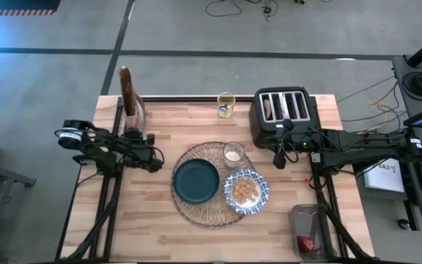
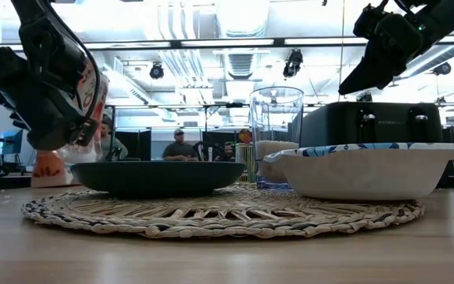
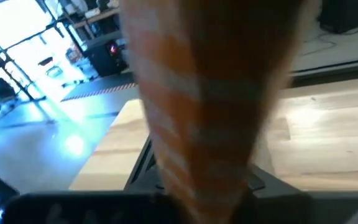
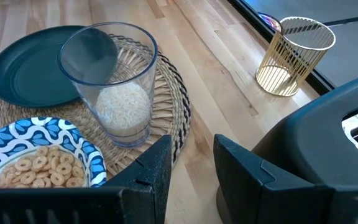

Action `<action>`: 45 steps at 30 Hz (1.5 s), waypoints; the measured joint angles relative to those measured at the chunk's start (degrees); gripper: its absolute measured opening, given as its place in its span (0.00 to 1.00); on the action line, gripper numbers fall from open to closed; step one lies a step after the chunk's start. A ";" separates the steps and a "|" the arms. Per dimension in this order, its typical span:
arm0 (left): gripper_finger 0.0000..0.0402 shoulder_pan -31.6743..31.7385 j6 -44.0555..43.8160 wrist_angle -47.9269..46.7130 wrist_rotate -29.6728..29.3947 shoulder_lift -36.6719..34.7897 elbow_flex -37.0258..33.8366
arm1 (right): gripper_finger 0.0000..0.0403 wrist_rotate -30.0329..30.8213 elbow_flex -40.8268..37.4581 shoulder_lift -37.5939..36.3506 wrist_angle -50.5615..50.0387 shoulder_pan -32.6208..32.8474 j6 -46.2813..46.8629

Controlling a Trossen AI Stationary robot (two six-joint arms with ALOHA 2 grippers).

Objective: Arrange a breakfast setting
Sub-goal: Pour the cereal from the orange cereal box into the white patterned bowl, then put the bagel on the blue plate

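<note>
The wicker placemat (image 1: 196, 211) carries the dark teal plate (image 1: 195, 181), the blue-and-white bowl (image 1: 246, 192) with cereal rings, and the clear glass (image 4: 114, 84) with white grains in it. My left gripper (image 1: 146, 150) is by the tall red-and-brown cereal bag (image 1: 129, 95), which stands at the far left and fills the left wrist view (image 3: 210, 93). My right gripper (image 4: 191, 149) is open and empty, raised between the glass and the black toaster (image 1: 283, 114). A toasted piece (image 1: 269, 108) sits in a toaster slot. A dark-red fruit (image 1: 307, 243) lies in a clear tub. My left gripper is on the cereal bag, but the bag itself hides the fingers in the wrist view, so the part and the hold cannot be told. The bag stands upright with its base (image 2: 47, 170) on the table.
A gold wire cup (image 1: 226, 105) stands at the far edge beside the toaster. The clear tub (image 1: 310, 229) sits at the near right corner. Bare wood lies near the front edge and left of the placemat. People sit in the room behind the table.
</note>
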 joint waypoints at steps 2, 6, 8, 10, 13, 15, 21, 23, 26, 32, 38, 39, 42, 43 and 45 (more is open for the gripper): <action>0.19 -0.21 -0.08 -0.04 1.15 -0.21 0.15 | 0.28 0.01 0.00 0.00 -0.01 0.00 0.00; 0.29 -1.24 1.93 0.26 4.33 -0.52 1.71 | 0.28 -0.01 0.00 0.00 0.00 0.01 0.00; 0.33 -1.78 3.18 0.56 5.68 -0.74 2.45 | 0.28 0.00 0.00 0.00 -0.02 0.01 0.00; 0.36 -2.47 4.21 0.70 7.02 -0.85 3.34 | 0.28 0.00 0.00 0.00 -0.01 0.00 0.00; 0.41 -3.78 6.50 1.37 8.81 -1.24 4.56 | 0.28 0.01 0.00 0.00 0.00 0.01 0.00; 0.45 -4.63 7.62 1.73 9.82 -1.33 5.11 | 0.28 -0.01 0.00 0.00 -0.02 0.00 0.00; 0.54 -6.71 8.95 2.30 11.86 -1.42 5.86 | 0.28 0.00 0.00 0.00 -0.01 0.00 0.00; 0.56 -7.29 10.38 2.84 12.91 -1.42 5.98 | 0.28 0.00 0.00 0.00 -0.01 -0.01 0.00; 0.59 -7.66 13.55 3.77 15.70 -1.42 6.74 | 0.28 0.01 0.02 0.00 -0.02 0.01 0.00; 0.60 -8.41 17.24 4.88 23.59 -1.44 9.44 | 0.28 0.00 0.00 0.00 -0.02 0.00 0.00; 0.60 -10.09 20.02 3.84 32.59 -1.44 13.52 | 0.28 0.00 0.00 0.00 -0.02 0.00 0.00; 0.60 -10.93 20.61 3.87 32.89 -1.44 14.17 | 0.28 0.00 0.00 0.00 -0.01 0.01 0.00; 0.60 -14.43 21.83 4.11 31.42 -1.44 16.20 | 0.28 0.00 0.00 0.00 -0.01 0.00 0.00; 0.60 -15.93 21.96 4.58 29.91 -1.44 17.00 | 0.28 0.00 0.01 0.00 -0.01 0.01 0.00; 0.60 -19.11 22.01 5.39 26.42 -1.44 18.63 | 0.28 0.00 0.00 0.00 -0.02 0.00 0.00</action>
